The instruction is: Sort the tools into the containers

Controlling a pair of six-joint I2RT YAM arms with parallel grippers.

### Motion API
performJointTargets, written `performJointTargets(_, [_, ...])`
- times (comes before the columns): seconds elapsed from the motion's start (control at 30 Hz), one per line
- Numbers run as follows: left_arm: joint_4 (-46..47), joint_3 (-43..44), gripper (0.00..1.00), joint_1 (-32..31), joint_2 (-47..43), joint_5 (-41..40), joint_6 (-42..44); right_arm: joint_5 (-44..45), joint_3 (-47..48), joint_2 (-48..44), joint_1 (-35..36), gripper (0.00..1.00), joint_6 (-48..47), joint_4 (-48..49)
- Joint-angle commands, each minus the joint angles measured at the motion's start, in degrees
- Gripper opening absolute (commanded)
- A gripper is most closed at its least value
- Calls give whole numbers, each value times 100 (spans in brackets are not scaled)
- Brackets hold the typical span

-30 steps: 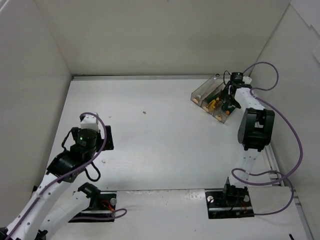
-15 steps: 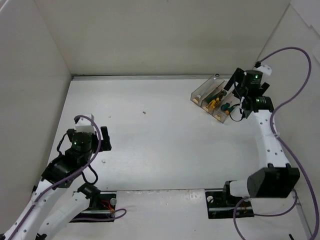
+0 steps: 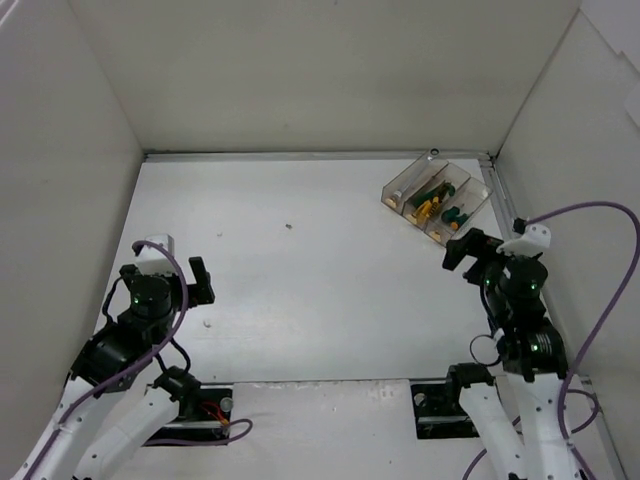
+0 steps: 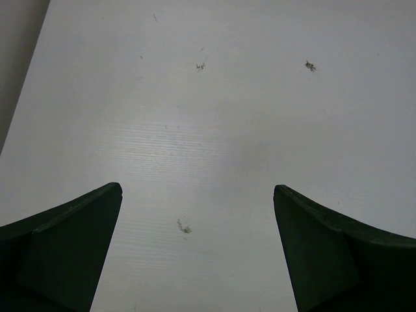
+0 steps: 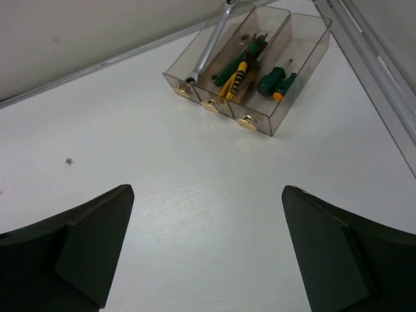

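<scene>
The clear brownish tray [image 3: 405, 182] stands at the far right corner of the table. In the right wrist view the tray [image 5: 305, 71] holds a silver wrench [image 5: 211, 39] in its left compartment. Green and yellow-handled tools [image 5: 235, 70] lie in the middle one. A green-handled tool with an orange tip [image 5: 276, 81] lies in the right one. My right gripper [image 5: 208, 188] is open and empty, well short of the tray, also seen from above [image 3: 478, 252]. My left gripper [image 4: 197, 188] is open and empty over bare table at the left [image 3: 170, 272].
White walls close in the table at the back and both sides. A metal rail [image 5: 370, 45] runs along the right edge beside the tray. Small dark specks [image 4: 184, 226] mark the table surface.
My right arm has pulled back from over the tray toward the near edge, leaving the tools in it. My left arm has also drawn back toward its base.
</scene>
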Motion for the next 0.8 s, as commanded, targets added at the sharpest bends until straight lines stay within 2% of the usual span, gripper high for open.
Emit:
performJointTargets(0.0, [81, 101, 100, -18, 166, -211, 127, -413, -154, -570, 60, 98, -264, 12])
performJointTargets(0.23, [265, -22, 100, -19, 201, -194, 119, -371, -338, -906, 517, 98, -229, -77])
performJointTargets(0.77, [336, -39, 100, -19, 306, -212, 136, -370, -365, -748, 685, 98, -238, -77])
